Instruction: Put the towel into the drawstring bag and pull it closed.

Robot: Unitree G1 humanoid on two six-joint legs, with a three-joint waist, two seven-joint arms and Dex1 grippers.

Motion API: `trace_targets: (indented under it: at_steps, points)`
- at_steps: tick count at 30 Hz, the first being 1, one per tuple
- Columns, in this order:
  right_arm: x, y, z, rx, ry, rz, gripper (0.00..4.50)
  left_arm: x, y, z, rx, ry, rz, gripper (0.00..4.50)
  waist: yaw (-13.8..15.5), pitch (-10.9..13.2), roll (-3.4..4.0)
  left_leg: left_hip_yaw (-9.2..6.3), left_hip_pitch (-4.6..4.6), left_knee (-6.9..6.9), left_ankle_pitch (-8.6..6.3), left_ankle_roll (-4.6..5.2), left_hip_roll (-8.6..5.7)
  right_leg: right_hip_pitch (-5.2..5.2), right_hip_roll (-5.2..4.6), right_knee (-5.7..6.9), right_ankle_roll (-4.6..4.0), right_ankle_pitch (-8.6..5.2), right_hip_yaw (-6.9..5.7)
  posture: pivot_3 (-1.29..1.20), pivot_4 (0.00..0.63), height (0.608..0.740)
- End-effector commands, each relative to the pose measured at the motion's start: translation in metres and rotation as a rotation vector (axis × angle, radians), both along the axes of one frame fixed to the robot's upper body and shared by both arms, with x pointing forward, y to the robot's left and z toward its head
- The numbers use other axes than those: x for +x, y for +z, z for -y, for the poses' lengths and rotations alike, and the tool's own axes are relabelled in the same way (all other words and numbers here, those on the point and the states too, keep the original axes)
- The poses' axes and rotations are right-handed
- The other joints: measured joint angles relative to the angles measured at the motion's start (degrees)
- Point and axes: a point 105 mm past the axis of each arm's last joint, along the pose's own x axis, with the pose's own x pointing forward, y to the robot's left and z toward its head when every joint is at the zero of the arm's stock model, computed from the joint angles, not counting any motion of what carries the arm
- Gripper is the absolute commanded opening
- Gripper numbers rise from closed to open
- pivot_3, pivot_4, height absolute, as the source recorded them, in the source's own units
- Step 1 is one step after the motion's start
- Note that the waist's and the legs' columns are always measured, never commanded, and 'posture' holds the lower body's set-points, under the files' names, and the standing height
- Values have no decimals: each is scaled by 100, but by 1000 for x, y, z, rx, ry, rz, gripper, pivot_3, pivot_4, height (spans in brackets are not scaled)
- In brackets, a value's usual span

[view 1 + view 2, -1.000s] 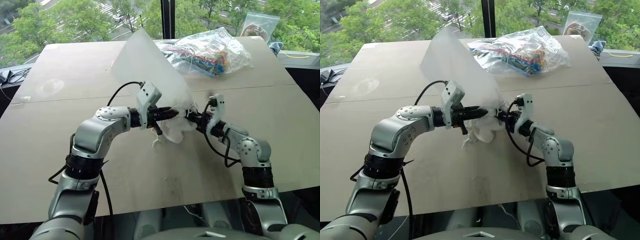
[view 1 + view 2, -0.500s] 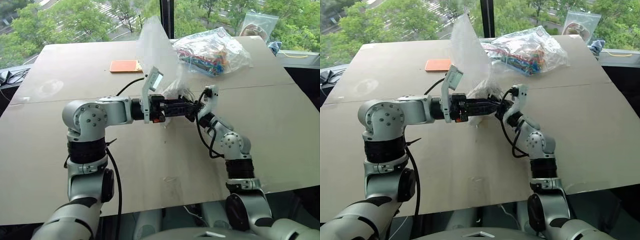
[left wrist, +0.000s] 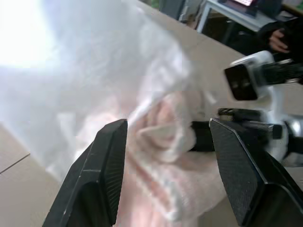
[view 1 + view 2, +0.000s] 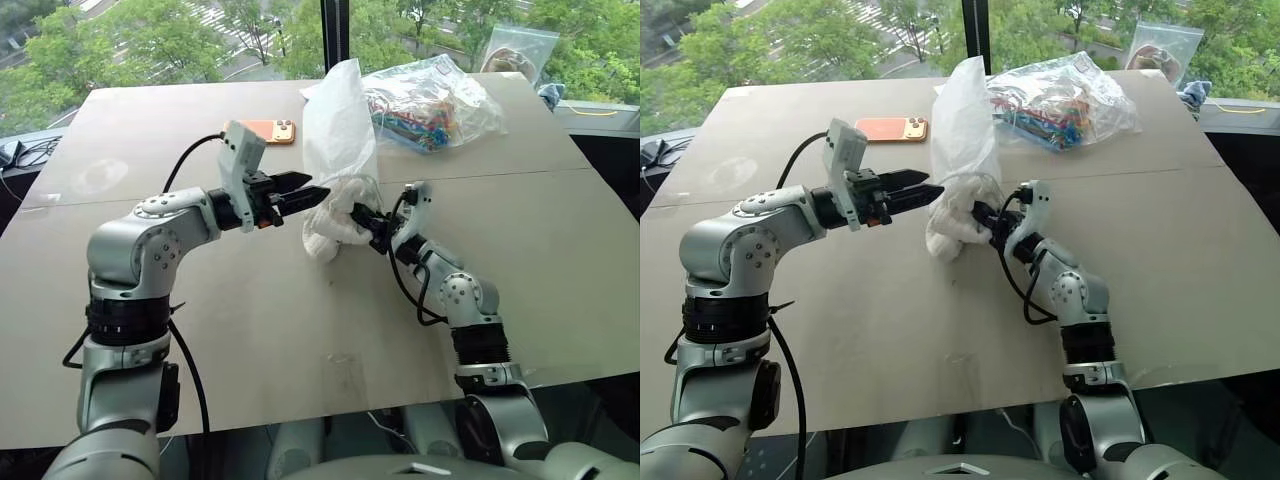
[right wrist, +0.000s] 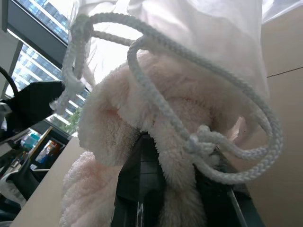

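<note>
Left eye view, frame centre: towel [image 4: 328, 232] bulges from drawstring bag [image 4: 340, 130] mouth. Right gripper [image 4: 368, 221] clenched on towel; left gripper [image 4: 308, 194] released, just beside bag. Towel soft, compressible; bag thin, limp. Best hold judged: cord [image 5: 189, 71].

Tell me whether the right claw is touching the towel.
Touching. The right wrist view shows the right claw pinched on the towel, with its fingers buried in the pile.
</note>
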Motion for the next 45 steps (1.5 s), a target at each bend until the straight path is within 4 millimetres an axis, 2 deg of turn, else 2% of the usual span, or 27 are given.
trace_targets:
  at_steps: [1,5,12,15,19,20,24,27,30,32,35,37,39,42,45]
  points:
    - [3,21,-2,22,-6,68,31,1,5,6,153,-35,195,2802,2,0,0,0,0,-2,0,0,0,0,0,0,0,0,0,0,150,740]
    - [6,25,-2,24,-10,78,31,16,-4,9,255,15,295,2802,11,0,2,3,-1,0,0,0,0,0,-1,-1,0,0,2,0,150,740]
    - [7,27,-1,23,-12,85,31,39,-8,22,279,34,348,2802,5,0,1,-1,-5,2,-1,1,-1,0,-1,1,1,1,-3,0,150,740]
    - [7,27,-1,21,-12,86,31,44,-6,26,253,28,349,2077,-3,0,2,1,-4,2,-1,2,-1,-1,-1,1,1,1,-1,0,150,740]
    - [8,28,-2,18,-12,88,31,46,-7,30,238,6,343,190,-18,0,2,0,-4,2,-1,2,0,-1,0,2,1,1,-2,0,150,740]
    - [8,28,-2,17,-13,89,31,46,-8,30,235,-1,340,0,-16,0,2,0,-4,2,-1,2,0,-1,0,3,1,1,-2,0,150,740]
    - [11,28,-2,2,-16,97,31,41,-6,33,177,-46,307,0,-12,0,2,0,-4,2,-1,2,0,-1,0,3,1,1,-2,0,150,740]
    - [15,32,-4,-72,-16,151,31,31,2,37,128,-98,296,0,-17,0,2,-1,-4,2,-1,2,0,-1,0,3,1,1,-2,0,150,740]
    - [18,38,-17,-246,6,281,31,18,10,47,99,-160,299,0,-17,0,2,-1,-4,3,-1,1,0,-1,0,3,1,1,-2,0,150,740]
    - [18,44,-26,-289,18,338,31,9,11,53,115,-203,304,0,-34,0,2,2,-4,3,-1,1,0,-1,0,3,1,1,0,0,150,740]
    - [22,58,-29,-192,5,329,31,2,4,51,132,-220,276,0,-57,0,2,0,-1,1,-1,1,3,-1,3,4,1,1,1,0,150,740]
    - [29,71,-21,-77,-30,299,31,0,-2,42,140,-194,243,0,-55,0,2,-1,-1,1,-1,1,4,-1,4,5,1,1,-1,0,150,740]
    - [36,82,-9,32,-68,265,31,0,-4,33,140,-166,219,0,-60,1,3,2,-1,2,-1,1,4,-1,4,5,1,1,3,0,150,740]
    - [44,99,20,202,-129,228,30,7,2,14,110,-78,194,0,-4,1,4,-1,-2,2,-1,1,4,-1,3,5,1,1,-1,0,150,740]
    - [45,104,33,264,-142,213,30,11,12,8,50,-34,177,0,16,1,4,-7,-4,2,-1,1,3,1,3,1,0,1,-7,0,150,740]
